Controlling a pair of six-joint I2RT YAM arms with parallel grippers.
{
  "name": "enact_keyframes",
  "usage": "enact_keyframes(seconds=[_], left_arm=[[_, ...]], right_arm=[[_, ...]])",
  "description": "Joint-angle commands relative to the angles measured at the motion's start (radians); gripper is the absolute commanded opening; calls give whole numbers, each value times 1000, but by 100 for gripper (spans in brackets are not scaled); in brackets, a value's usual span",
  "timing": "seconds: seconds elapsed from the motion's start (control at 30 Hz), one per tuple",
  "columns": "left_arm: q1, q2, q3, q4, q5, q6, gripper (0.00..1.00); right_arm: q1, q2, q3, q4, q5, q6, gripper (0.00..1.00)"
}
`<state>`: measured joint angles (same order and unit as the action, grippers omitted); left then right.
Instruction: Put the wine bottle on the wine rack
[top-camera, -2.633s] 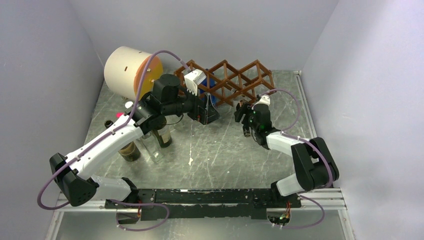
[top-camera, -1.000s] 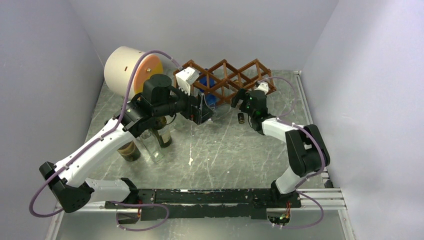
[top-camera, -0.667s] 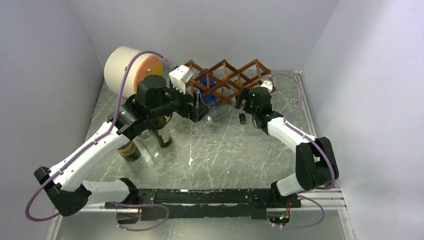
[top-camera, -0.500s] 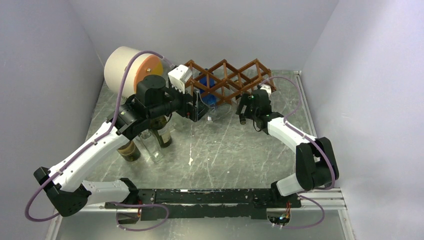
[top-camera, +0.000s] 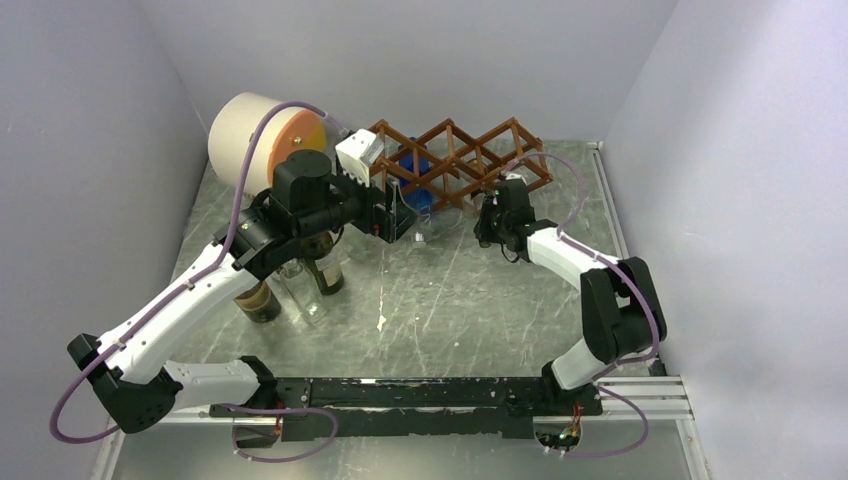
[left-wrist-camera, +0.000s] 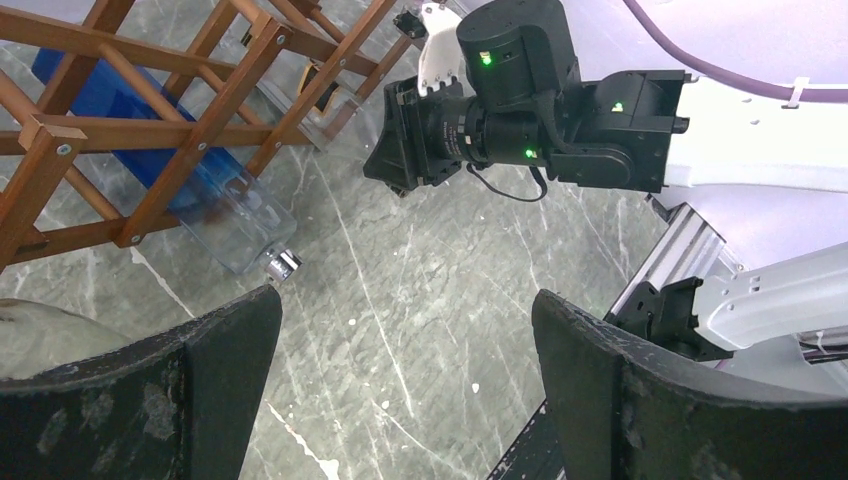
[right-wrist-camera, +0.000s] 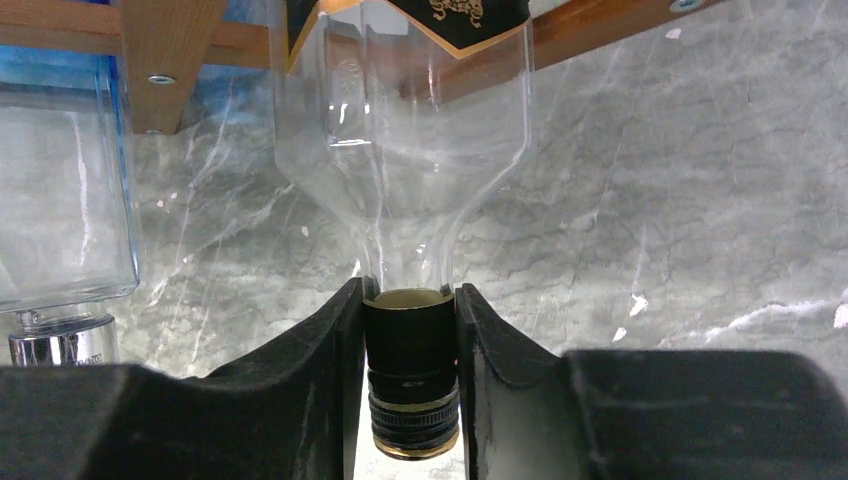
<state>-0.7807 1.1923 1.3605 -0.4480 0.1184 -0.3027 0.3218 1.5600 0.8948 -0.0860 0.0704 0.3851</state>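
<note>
Pinching the wine bottle cap (right-wrist-camera: 411, 370) over veined grey marble (top-camera: 440, 300) between pale walls (top-camera: 400, 60), right jaws clamp; left jaws gape.

Wine bottle (right-wrist-camera: 400, 170) body past top edge.

The grey marbled table (top-camera: 440, 295) bears the wine rack (top-camera: 470, 160), a cream-and-orange cylinder (top-camera: 250, 140) and several upright bottles (top-camera: 262, 300).

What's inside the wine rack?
A blue bottle lies in one cell of the wine rack; beside it a clear wine bottle, cap clamped by the right gripper. Their far ends are hidden.
</note>
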Motion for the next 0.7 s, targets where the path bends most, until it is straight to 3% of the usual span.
enact_keyframes(seconds=[0.0, 0.13, 0.37, 0.57, 0.67], left_arm=[[2, -3, 42, -15, -26, 9, 99], [3, -3, 40, -17, -30, 10, 99], [2, -3, 40, -21, -41, 7, 99], [3, -6, 43, -26, -59, 10, 99], [3, -13, 43, -33, -84, 15, 99]], right_arm=[[-6, 19, 25, 23, 9, -38, 29], [-6, 34, 43, 26, 14, -37, 27], [-7, 41, 51, 27, 27, -22, 34], [-6, -6, 56, -23, 41, -7, 71], [-3, -62, 56, -69, 50, -2, 76]])
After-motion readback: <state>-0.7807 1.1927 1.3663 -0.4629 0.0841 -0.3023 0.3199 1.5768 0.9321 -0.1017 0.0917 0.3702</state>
